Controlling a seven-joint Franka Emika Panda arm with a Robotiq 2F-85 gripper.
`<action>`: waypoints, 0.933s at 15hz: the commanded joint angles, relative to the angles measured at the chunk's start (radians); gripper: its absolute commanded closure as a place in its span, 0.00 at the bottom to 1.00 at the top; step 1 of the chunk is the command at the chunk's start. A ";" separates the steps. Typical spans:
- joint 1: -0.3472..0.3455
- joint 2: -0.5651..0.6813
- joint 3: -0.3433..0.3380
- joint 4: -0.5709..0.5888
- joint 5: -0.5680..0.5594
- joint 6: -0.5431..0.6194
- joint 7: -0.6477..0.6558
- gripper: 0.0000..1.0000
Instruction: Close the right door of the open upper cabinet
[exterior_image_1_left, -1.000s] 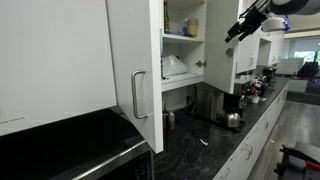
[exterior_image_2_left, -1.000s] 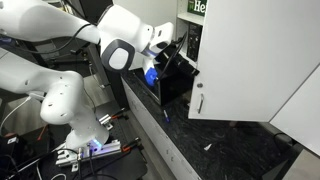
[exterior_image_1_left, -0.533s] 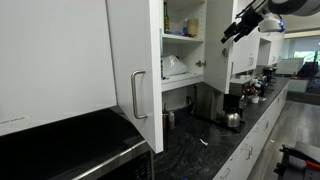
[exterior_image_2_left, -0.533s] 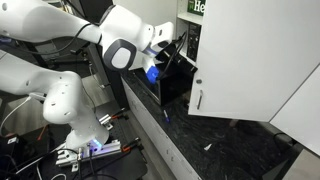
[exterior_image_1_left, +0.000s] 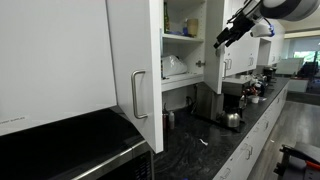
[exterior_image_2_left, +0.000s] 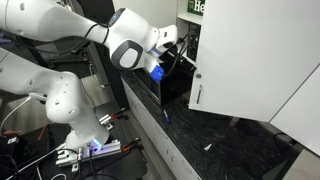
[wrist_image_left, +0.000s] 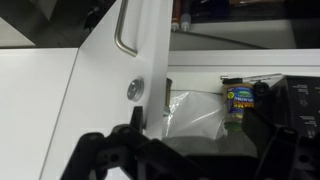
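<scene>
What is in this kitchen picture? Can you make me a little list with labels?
place: kitchen with a dark counter
upper cabinet: open, shelves showing
on the shelves: a white plastic bag and a jar with a blue label
right door: standing open, with a slim silver handle low near its corner
gripper: up high by the right door's edge; it is open; I cannot tell if it is touching the door
on the counter: a silver kettle
</scene>
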 joint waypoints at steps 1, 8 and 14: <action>0.046 0.161 -0.026 0.082 0.033 0.061 -0.041 0.00; 0.143 0.300 -0.101 0.175 0.015 0.088 -0.031 0.00; 0.272 0.320 -0.173 0.205 0.024 0.083 -0.053 0.00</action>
